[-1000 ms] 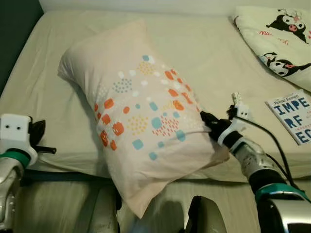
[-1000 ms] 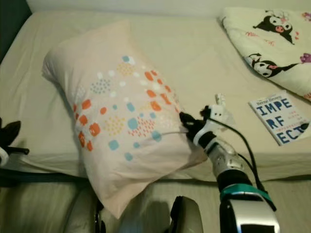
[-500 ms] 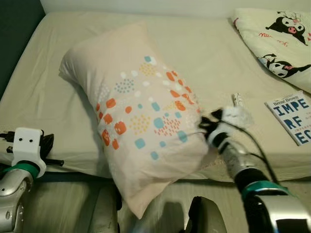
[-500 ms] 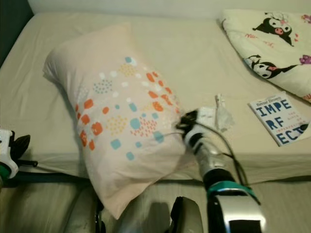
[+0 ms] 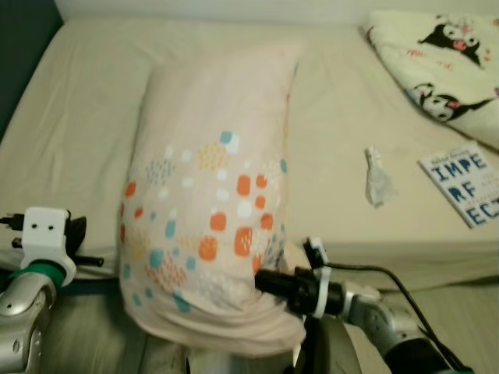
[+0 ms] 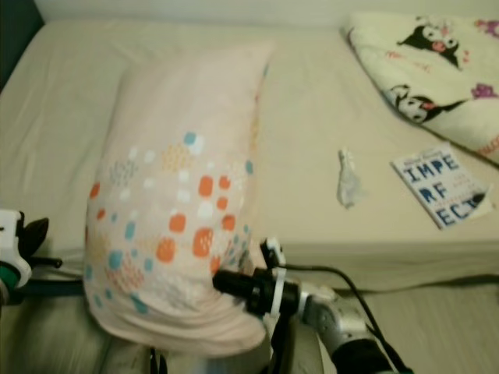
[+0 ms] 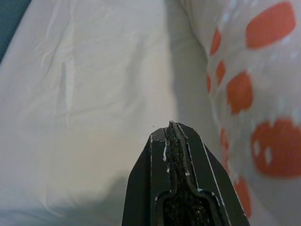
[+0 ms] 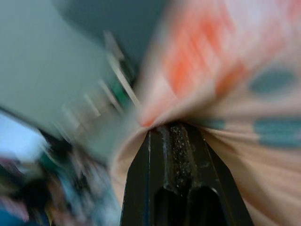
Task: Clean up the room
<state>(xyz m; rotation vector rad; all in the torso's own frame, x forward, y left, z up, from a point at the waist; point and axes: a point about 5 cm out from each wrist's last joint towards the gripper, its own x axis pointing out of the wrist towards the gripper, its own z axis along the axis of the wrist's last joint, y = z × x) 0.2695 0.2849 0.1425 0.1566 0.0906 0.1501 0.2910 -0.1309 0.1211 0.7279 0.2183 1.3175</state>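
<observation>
A long pale pink pillow [image 5: 210,195] with orange and teal dots lies lengthwise down the bed, its near end hanging over the front edge. My right gripper [image 5: 261,280] is shut on the pillow's lower corner, at the mattress edge; the right wrist view shows cloth [image 8: 225,117] bunched at the closed fingertips, blurred. At the lower left my left gripper [image 7: 170,125] is shut, with nothing in it, just off the bed's front edge beside the pillow [image 7: 254,94].
The beige bed sheet [image 5: 78,117] stretches left and behind. A crumpled white wrapper [image 5: 378,178] lies right of the pillow, a blue-lettered book [image 5: 465,184] further right, and a cartoon-print blanket [image 5: 444,62] at the back right.
My right gripper swung toward me and left to the mattress edge, dragging the pillow's corner; the pillow turned from slanting to lengthwise and slid toward me. The left arm barely moved.
</observation>
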